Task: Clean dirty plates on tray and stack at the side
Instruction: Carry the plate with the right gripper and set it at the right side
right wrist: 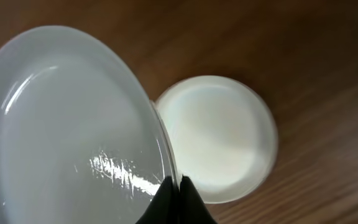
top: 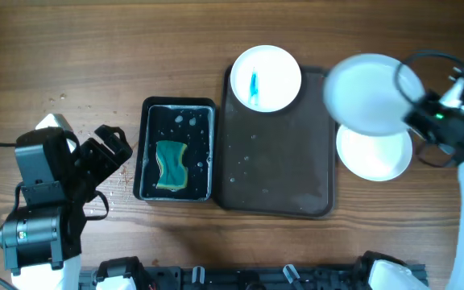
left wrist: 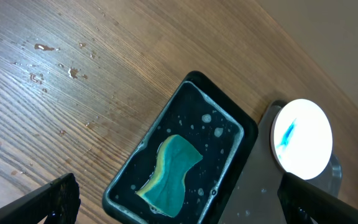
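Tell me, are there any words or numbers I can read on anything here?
None can be read.
The smeared plate, the lifted plate, the plate on the table, the brown tray, the black tray and the sponge carry no words, numbers or signs.
The blue mark is only a smear.

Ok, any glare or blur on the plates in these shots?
Overhead: the held plate looks soft-edged and out of focus. Right wrist: streaky glare on it, and the lower plate is soft. Left wrist: the smeared plate is blown out, glowing white.
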You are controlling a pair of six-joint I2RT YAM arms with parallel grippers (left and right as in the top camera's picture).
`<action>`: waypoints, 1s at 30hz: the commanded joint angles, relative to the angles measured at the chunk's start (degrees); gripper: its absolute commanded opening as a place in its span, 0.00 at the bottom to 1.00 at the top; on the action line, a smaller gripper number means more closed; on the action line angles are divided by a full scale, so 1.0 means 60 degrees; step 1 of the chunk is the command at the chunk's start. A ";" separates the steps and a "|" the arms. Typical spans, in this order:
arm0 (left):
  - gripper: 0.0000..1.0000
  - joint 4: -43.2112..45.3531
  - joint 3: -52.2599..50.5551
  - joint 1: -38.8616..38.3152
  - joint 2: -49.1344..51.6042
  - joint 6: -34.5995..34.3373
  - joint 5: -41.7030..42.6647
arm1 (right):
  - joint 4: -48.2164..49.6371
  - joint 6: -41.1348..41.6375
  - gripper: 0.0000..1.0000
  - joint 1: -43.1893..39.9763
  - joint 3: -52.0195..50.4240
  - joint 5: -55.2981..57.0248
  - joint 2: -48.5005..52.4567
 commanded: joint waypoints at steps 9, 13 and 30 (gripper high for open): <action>1.00 0.0000 0.0127 0.0080 0.0011 -0.0091 0.0076 | 0.0761 -0.0481 0.04 -0.1548 -0.1912 0.0273 0.3002; 1.00 0.0000 0.0127 0.0080 0.0011 -0.0091 0.0076 | 0.0674 -0.1151 0.57 -0.1494 -0.1617 -0.0608 0.2641; 1.00 0.0000 0.0127 0.0080 0.0011 -0.0091 0.0076 | 0.4277 -0.2725 0.53 0.4637 -0.2259 -0.0364 0.0372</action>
